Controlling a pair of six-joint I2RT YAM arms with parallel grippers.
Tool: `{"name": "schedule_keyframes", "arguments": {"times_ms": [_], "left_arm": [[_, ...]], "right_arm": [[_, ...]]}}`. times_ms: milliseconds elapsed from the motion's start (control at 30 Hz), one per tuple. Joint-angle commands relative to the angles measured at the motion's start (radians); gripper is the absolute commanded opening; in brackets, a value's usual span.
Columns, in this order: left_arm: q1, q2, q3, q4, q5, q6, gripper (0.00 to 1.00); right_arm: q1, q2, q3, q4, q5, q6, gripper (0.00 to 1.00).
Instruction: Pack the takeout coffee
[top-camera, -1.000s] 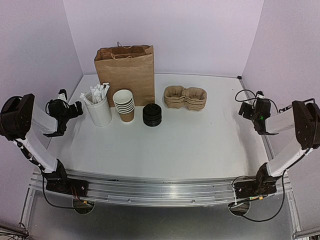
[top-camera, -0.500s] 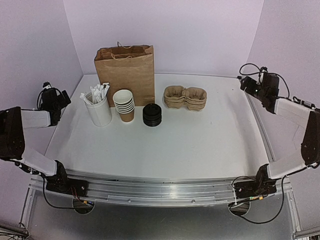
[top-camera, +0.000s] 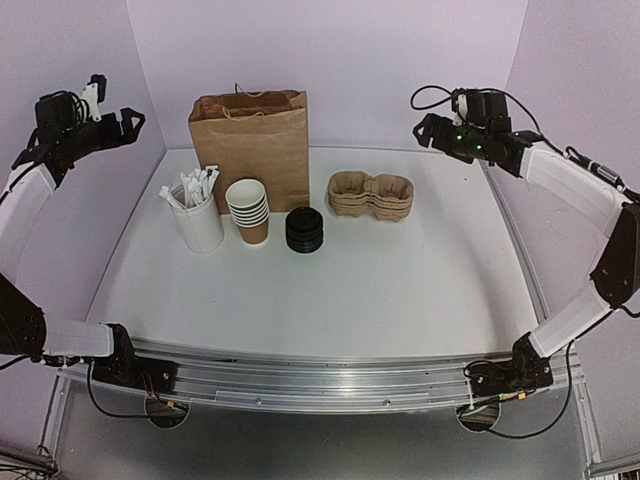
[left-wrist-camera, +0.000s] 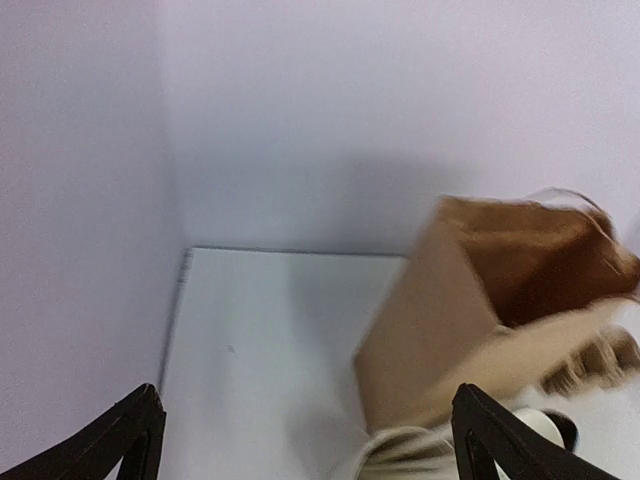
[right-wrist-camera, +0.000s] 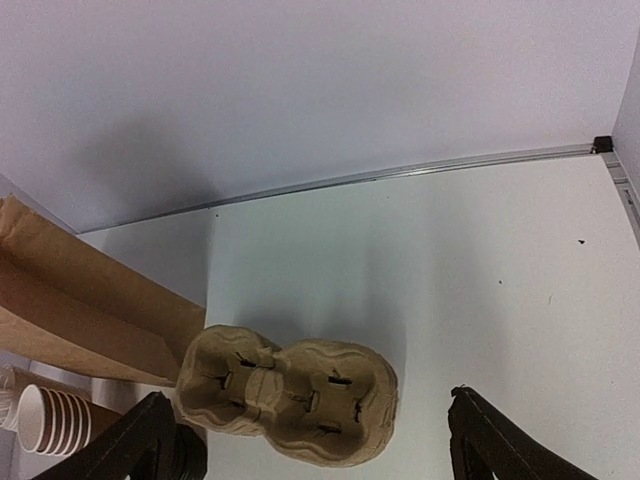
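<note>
No single lidded brown cup shows in any view. A stack of lidless brown cups (top-camera: 248, 210) stands next to a stack of black lids (top-camera: 304, 230); the cups also show in the right wrist view (right-wrist-camera: 48, 425). My left gripper (top-camera: 133, 122) is open and empty, high at the back left; its view (left-wrist-camera: 310, 440) looks down on the brown paper bag (left-wrist-camera: 470, 300). My right gripper (top-camera: 422, 132) is open and empty, high at the back right. Its view (right-wrist-camera: 310, 440) looks down on the pulp cup carriers (right-wrist-camera: 290, 395).
The open brown paper bag (top-camera: 250, 145) stands upright at the back. A tall white cup of wrapped straws (top-camera: 198, 222) stands left of the cup stack. The stacked pulp carriers (top-camera: 371, 195) lie right of the bag. Purple walls close in the back and both sides.
Both arms have risen from low at the table's sides. The left gripper went up to the back left, the right one up and inward above the carriers. Nothing on the table has moved.
</note>
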Motion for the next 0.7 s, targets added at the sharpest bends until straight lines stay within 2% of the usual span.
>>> {"name": "schedule_keyframes", "arguments": {"times_ms": [0, 67, 133, 233, 300, 367, 433, 533, 667], "left_arm": [[-0.220, 0.058, 0.169, -0.443, 0.336, 0.404, 0.99], [-0.327, 0.110, 0.232, -0.589, 0.283, 0.573, 1.00], [-0.419, 0.177, 0.306, -0.739, 0.243, 0.670, 1.00], [-0.527, 0.315, 0.464, -0.950, 0.200, 0.766, 0.99], [-0.571, 0.403, 0.559, -1.030, 0.189, 0.796, 0.93], [-0.611, 0.469, 0.613, -1.053, 0.172, 0.807, 0.83], [-0.662, 0.500, 0.600, -1.022, 0.115, 0.823, 0.75], [-0.714, 0.517, 0.539, -0.918, 0.026, 0.858, 0.71], [-0.716, 0.547, 0.504, -0.799, -0.048, 0.880, 0.60]], "right_arm": [[0.039, 0.028, 0.076, -0.073, -0.013, 0.047, 0.89], [0.055, 0.036, 0.083, -0.075, -0.023, 0.050, 0.89], [0.070, 0.043, 0.085, -0.075, -0.040, 0.054, 0.89], [0.092, 0.051, 0.085, -0.076, -0.051, 0.054, 0.88], [0.108, 0.058, 0.082, -0.074, -0.052, 0.050, 0.87], [0.120, 0.064, 0.076, -0.075, -0.054, 0.048, 0.87], [0.129, 0.072, 0.072, -0.076, -0.062, 0.050, 0.87], [0.145, 0.084, 0.071, -0.075, -0.066, 0.054, 0.87], [0.164, 0.100, 0.073, -0.074, -0.065, 0.059, 0.87]]}}
